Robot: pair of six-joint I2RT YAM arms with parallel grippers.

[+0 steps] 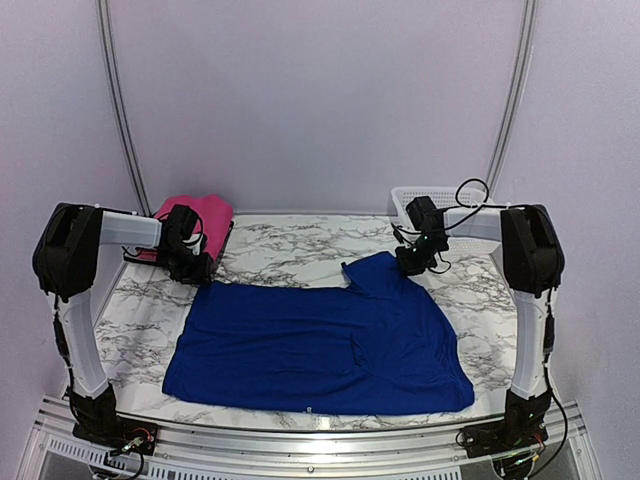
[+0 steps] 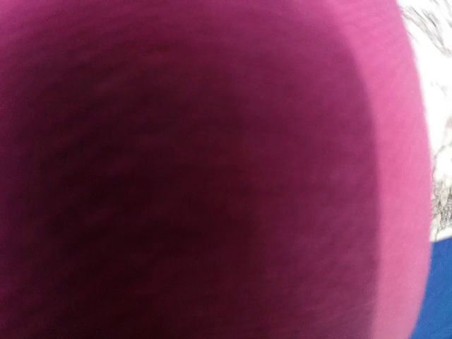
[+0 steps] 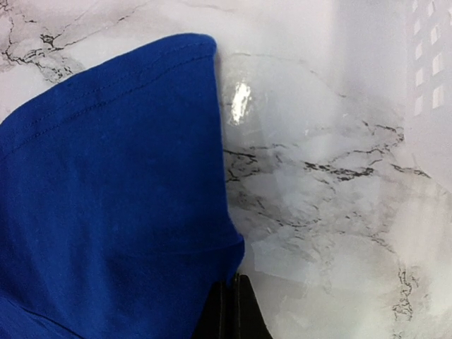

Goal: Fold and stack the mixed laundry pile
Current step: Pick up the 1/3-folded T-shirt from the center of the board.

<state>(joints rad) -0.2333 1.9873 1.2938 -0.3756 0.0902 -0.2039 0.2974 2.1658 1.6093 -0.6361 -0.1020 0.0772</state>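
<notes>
A royal blue garment [image 1: 320,345] lies spread flat across the middle of the marble table, its far right sleeve turned up. My right gripper [image 1: 408,265] is at that sleeve. In the right wrist view the black fingers [image 3: 233,311] are pressed together on the edge of the blue garment [image 3: 106,198]. The magenta-pink garment [image 1: 205,212] sits folded at the back left. My left gripper [image 1: 196,272] hovers by it at the blue garment's far left corner. The left wrist view is filled by blurred pink garment [image 2: 212,169], which hides the fingers; a sliver of blue garment [image 2: 441,296] shows at the lower right.
A white mesh basket [image 1: 440,197] stands at the back right, close behind my right gripper, and shows as a pale basket [image 3: 424,85] in the right wrist view. A dark tray edge [image 1: 228,240] peeks out beside the pink cloth. Bare marble [image 1: 290,250] lies between the grippers.
</notes>
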